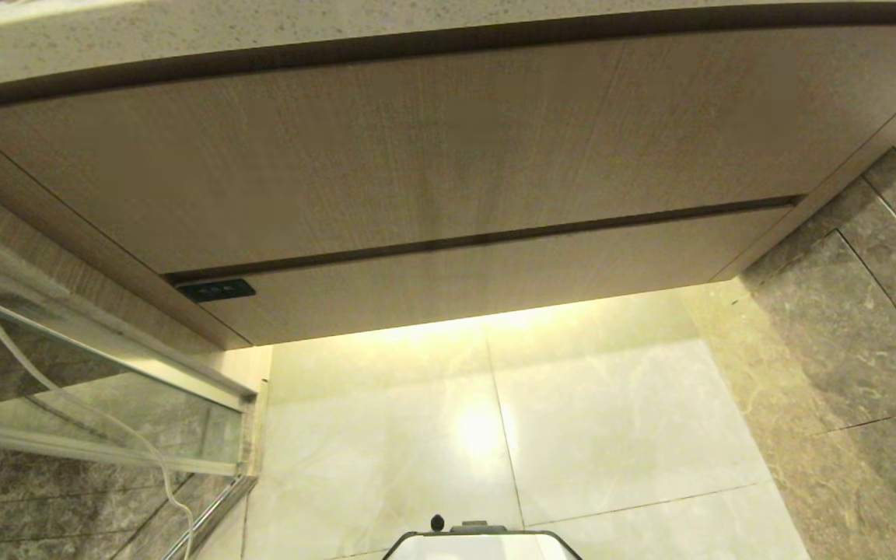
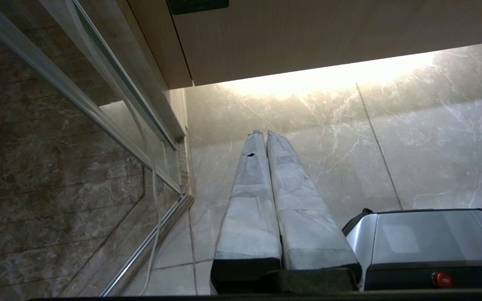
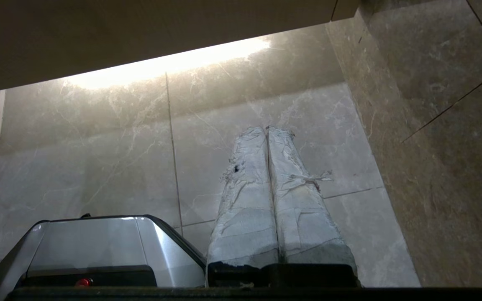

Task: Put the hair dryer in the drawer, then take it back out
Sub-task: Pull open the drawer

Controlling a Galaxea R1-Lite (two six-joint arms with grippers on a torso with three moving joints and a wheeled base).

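The drawer [image 1: 495,278] is the low wood-grain front under the vanity, with a small black label [image 1: 215,290] at its left corner; it is pushed in flush. Its front also shows in the left wrist view [image 2: 329,33]. The hair dryer is out of view. Neither arm appears in the head view. My left gripper [image 2: 262,133] hangs over the pale floor tiles below the drawer's left end, its taped fingers [image 2: 249,196] pressed together with nothing between them. My right gripper [image 3: 267,128] hangs over the tiles near the dark wall, also shut and empty.
A taller wood-grain panel [image 1: 417,155] sits above the drawer, under a speckled countertop [image 1: 261,31]. A glass panel with a metal rail [image 1: 90,389] and a pale cord [image 1: 67,397] stand at the left. Dark marble wall [image 1: 845,334] closes the right. My base [image 1: 483,543] is on the tiles.
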